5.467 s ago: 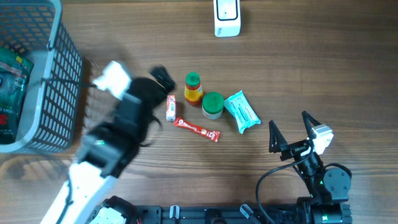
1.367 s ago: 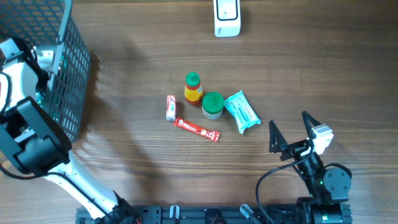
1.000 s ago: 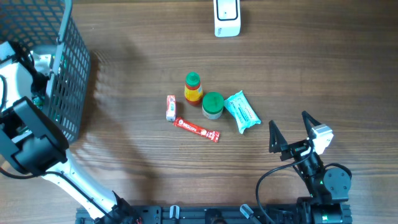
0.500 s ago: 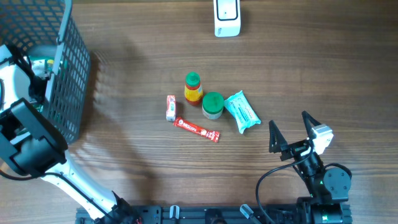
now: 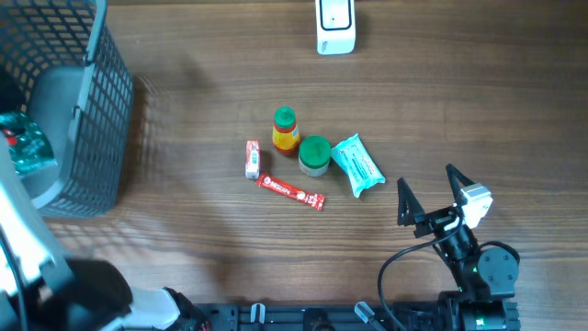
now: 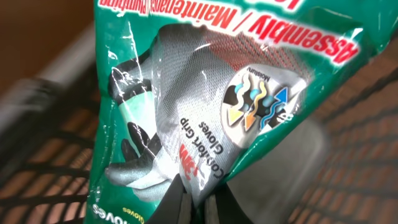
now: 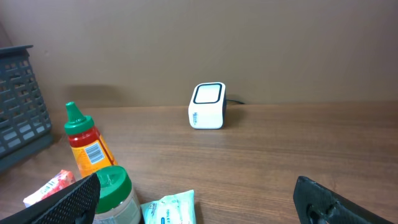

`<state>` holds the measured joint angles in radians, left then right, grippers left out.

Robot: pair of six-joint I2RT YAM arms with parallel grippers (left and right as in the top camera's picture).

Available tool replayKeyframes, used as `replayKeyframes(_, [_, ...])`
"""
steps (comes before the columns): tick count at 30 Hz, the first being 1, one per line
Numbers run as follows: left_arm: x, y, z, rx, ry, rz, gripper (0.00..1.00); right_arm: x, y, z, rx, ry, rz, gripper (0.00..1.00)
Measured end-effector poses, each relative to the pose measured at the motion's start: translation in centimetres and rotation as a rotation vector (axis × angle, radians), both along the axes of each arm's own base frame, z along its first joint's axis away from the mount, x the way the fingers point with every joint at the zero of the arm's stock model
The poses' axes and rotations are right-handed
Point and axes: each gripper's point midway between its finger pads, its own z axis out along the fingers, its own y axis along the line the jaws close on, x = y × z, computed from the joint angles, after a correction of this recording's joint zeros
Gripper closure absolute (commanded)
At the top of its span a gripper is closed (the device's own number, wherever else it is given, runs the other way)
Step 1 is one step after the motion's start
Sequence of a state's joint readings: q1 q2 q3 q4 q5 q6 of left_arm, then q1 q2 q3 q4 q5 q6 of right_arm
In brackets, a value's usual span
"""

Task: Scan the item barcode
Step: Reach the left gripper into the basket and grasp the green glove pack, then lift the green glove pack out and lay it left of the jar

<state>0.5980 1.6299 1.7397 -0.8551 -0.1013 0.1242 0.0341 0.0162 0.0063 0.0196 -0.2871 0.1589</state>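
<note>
A green packet of work gloves (image 6: 205, 93) fills the left wrist view, with my left gripper (image 6: 198, 196) shut on its lower edge. From overhead the same packet (image 5: 28, 152) shows over the grey mesh basket (image 5: 101, 110) at the far left, and the left arm is a blur below it. The white barcode scanner (image 5: 335, 26) stands at the table's far edge and also appears in the right wrist view (image 7: 207, 106). My right gripper (image 5: 430, 198) rests near the front right, open and holding nothing.
Mid-table lie a yellow bottle with a green cap (image 5: 286, 130), a green-lidded jar (image 5: 314, 155), a pale blue wipes pack (image 5: 356, 165), a small red-and-white packet (image 5: 252, 158) and a red stick pack (image 5: 290, 191). The basket's wall (image 6: 56, 155) surrounds the held packet.
My left gripper has closed on the glove packet inside the basket and the arm has pulled back toward the front left. The right arm and the table items have not moved.
</note>
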Motion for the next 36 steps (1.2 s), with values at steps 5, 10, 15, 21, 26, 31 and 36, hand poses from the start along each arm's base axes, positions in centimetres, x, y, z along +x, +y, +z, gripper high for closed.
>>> replayKeyframes(5, [-3.1,-2.7,8.8,0.045,-0.259,0.044,0.96,0.0,0.0,0.0,0.0,0.0,0.0,0.0])
replayKeyframes(10, [-5.2,-9.3,15.2,0.012,-0.469,-0.142,0.96,0.0,0.0,0.0,0.0,0.0,0.0,0.0])
replayKeyframes(15, [-5.3,-18.6,17.1,-0.14,-0.551,-0.404,0.96,0.0,0.0,0.0,0.0,0.0,0.0,0.0])
replayKeyframes(21, [-4.7,-27.3,13.7,-0.322,-0.412,-0.634,0.96,0.0,0.0,0.0,0.0,0.0,0.0,0.0])
replayKeyframes(26, [-4.9,-30.9,8.4,-0.413,-0.178,-0.663,0.96,0.0,0.0,0.0,0.0,0.0,0.0,0.0])
replayKeyframes(31, [-2.4,-31.7,1.9,-0.488,0.016,-0.53,0.96,0.0,0.0,0.0,0.0,0.0,0.0,0.0])
replayKeyframes(36, [-0.6,-34.8,-5.3,-0.54,0.174,-0.502,0.96,0.0,0.0,0.0,0.0,0.0,0.0,0.0])
